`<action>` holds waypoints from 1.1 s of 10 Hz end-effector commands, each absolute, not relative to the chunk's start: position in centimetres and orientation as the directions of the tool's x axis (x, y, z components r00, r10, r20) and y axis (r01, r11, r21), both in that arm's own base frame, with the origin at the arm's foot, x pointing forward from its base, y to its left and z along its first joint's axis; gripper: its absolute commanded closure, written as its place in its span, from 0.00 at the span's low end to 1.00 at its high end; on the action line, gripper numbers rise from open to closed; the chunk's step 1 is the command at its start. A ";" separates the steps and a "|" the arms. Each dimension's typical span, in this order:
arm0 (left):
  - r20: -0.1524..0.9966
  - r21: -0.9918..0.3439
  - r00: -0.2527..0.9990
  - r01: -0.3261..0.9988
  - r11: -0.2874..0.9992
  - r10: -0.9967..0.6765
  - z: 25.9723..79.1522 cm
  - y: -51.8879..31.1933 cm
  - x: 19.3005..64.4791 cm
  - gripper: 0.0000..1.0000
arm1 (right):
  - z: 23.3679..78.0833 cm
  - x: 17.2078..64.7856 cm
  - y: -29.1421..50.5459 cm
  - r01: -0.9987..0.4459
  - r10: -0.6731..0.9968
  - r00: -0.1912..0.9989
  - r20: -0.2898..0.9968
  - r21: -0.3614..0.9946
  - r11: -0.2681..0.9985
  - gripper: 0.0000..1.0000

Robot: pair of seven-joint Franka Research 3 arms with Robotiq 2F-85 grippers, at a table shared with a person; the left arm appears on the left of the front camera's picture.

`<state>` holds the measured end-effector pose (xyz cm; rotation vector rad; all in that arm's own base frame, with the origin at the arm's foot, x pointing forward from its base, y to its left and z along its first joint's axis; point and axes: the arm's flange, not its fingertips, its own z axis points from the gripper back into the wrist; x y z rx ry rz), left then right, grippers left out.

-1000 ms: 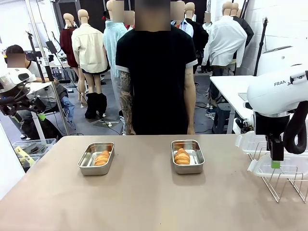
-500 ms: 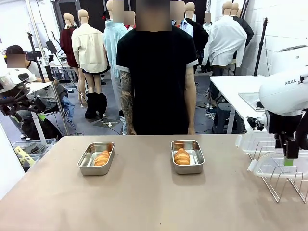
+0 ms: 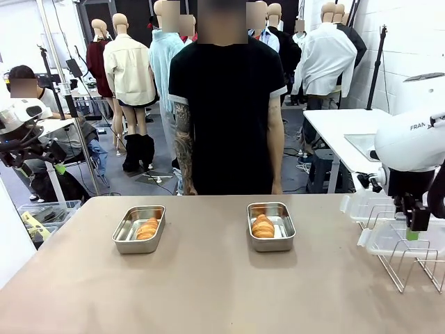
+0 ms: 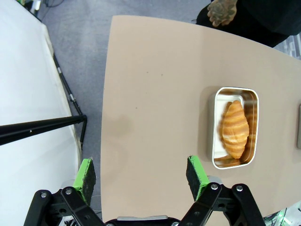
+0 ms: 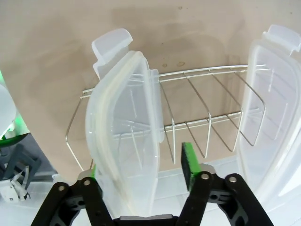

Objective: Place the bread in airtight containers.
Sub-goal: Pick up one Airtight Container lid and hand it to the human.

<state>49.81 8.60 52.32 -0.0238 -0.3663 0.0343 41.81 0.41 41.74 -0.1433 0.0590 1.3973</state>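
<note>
Two steel tins stand on the tan table, each with a croissant inside: the left tin [image 3: 139, 229] holds one croissant [image 3: 147, 228], the right tin [image 3: 270, 226] another croissant [image 3: 263, 226]. The left wrist view looks down on the left tin [image 4: 251, 99] and its croissant [image 4: 234, 128]. My left gripper [image 4: 141, 175] hangs open off the table's left edge, holding nothing. My right gripper [image 5: 141, 167] is open over the wire rack, its fingers straddling a clear lid [image 5: 124, 132] that stands on edge. A second clear lid [image 5: 270, 108] leans at the rack's other end.
The wire rack [image 3: 417, 263] with both lids sits at the table's right edge. A person stands at the far side, behind the tins, one hand [image 4: 218, 10] near the table edge. A white panel and a black pole lie beside the table's left side.
My right arm has shifted right, bringing its gripper slightly further along over the rack and lid. The tins, croissants and left arm have not moved.
</note>
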 end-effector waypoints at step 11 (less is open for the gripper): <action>0.360 -0.030 0.932 -0.035 0.999 0.044 52.5 8.7 49.7 0.00 | 42.3 43.5 0.8 -0.983 0.976 0.183 -0.116 -0.026 0.181 1.00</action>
